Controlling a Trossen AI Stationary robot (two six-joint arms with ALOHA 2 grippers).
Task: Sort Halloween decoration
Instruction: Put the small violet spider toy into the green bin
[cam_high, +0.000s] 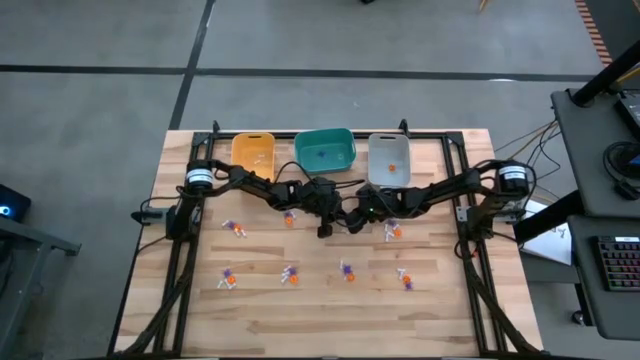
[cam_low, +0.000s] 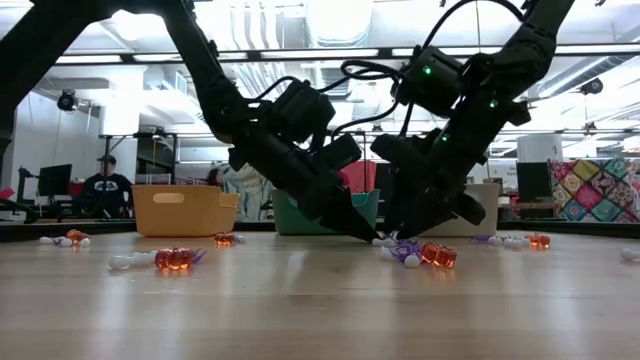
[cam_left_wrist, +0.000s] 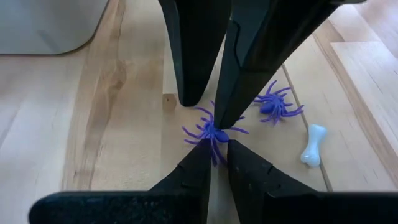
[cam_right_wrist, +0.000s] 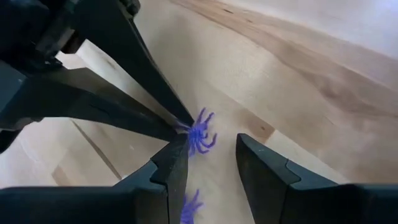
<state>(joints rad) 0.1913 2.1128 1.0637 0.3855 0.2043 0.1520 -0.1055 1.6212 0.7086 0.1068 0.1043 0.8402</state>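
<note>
A small purple spider (cam_left_wrist: 210, 132), one of the Halloween decorations, lies on the wooden table (cam_high: 300, 310) near its middle, in front of the grey bin (cam_high: 389, 158). My left gripper (cam_left_wrist: 219, 148) comes from the left, slanting down, and is shut on the spider. My right gripper (cam_right_wrist: 211, 152) comes from the right and stands open, one finger on each side of the same spider. I cannot tell whether the right fingers touch it. A second purple spider (cam_left_wrist: 277, 106) and a white bone (cam_left_wrist: 313, 144) lie close by. My left gripper pinches the spider's near legs (cam_left_wrist: 215, 153) between its two fingertips. The fingers slant down from the table's left side. The spider's body lies just past the tips, low at the table top; I cannot tell whether it still rests on the wood.
A yellow bin (cam_high: 253, 152), a teal bin (cam_high: 325, 150) and the grey bin stand in a row at the far edge. Orange, purple and white trinkets (cam_high: 290, 274) lie scattered over the table's middle and near half. An orange pumpkin (cam_low: 437, 255) lies some way off on each side of the grippers.
</note>
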